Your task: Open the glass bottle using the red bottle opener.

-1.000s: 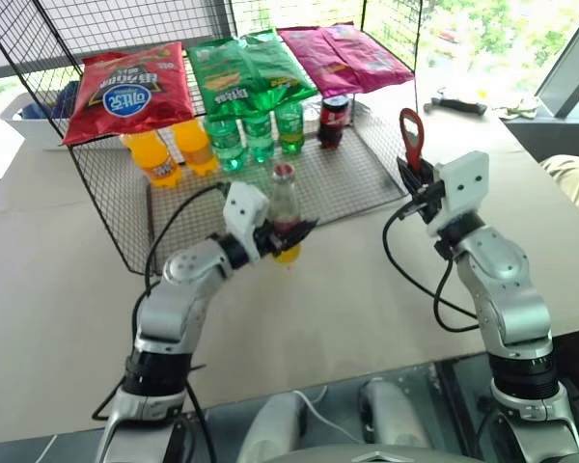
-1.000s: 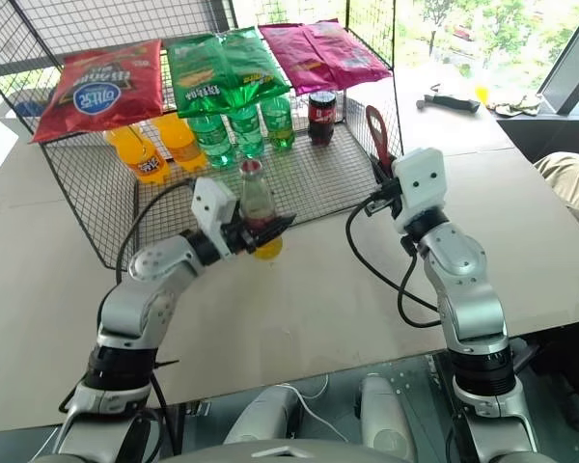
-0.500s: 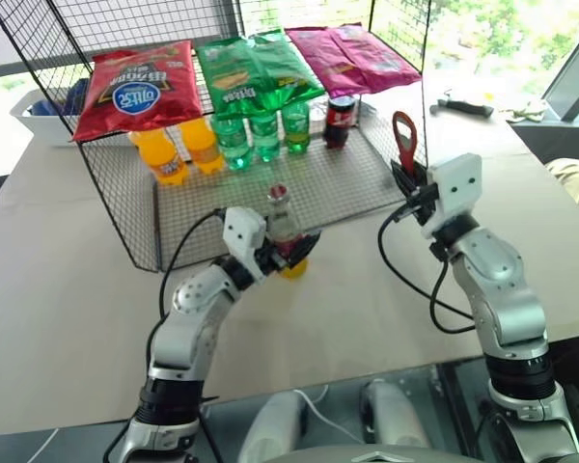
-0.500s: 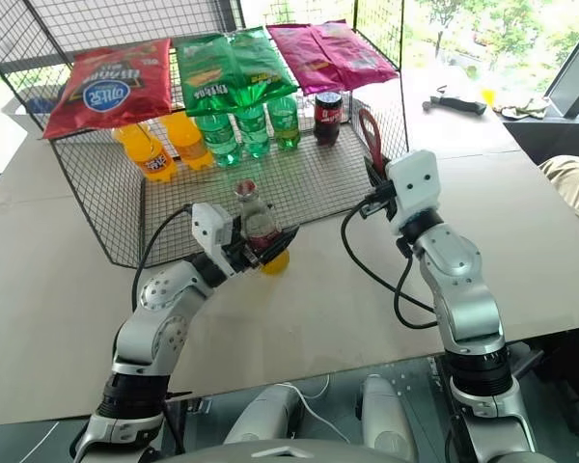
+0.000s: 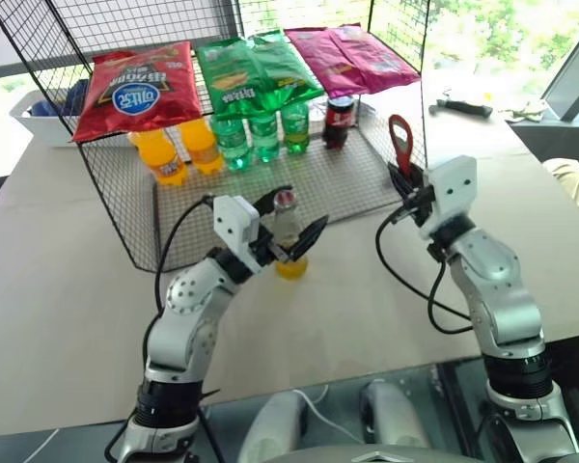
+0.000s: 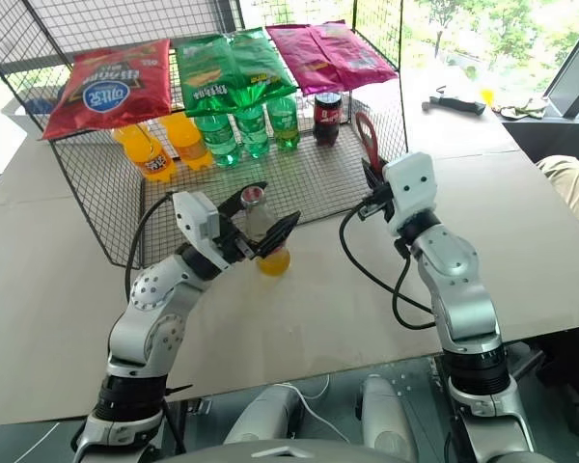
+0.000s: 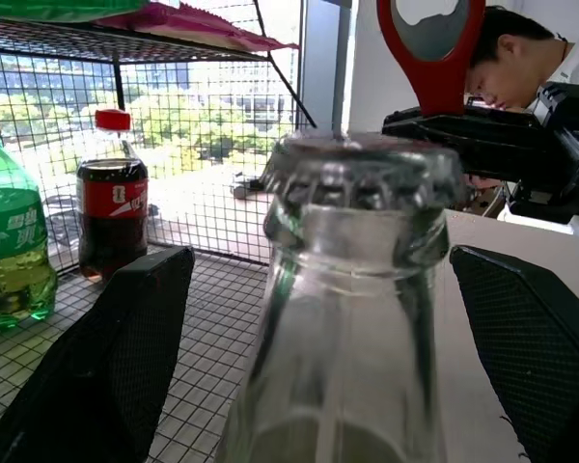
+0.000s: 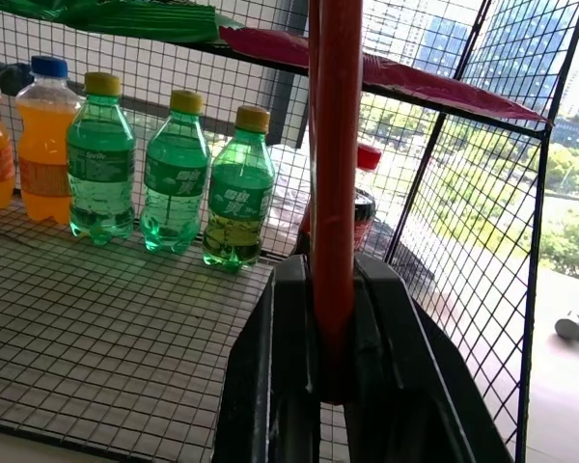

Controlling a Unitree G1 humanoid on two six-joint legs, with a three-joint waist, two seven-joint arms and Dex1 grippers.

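Your right gripper (image 5: 405, 181) is clamping the small flat red bottle opener (image 5: 401, 141); your left gripper (image 5: 291, 225) is gaping around the still-capped slim clear glass bottle (image 5: 288, 231), ungripped.

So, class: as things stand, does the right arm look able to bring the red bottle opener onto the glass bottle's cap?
Probably yes. The right gripper is shut on the red bottle opener, and bare table lies between it and the glass bottle. The left gripper stands open around the bottle's neck, below the cap.
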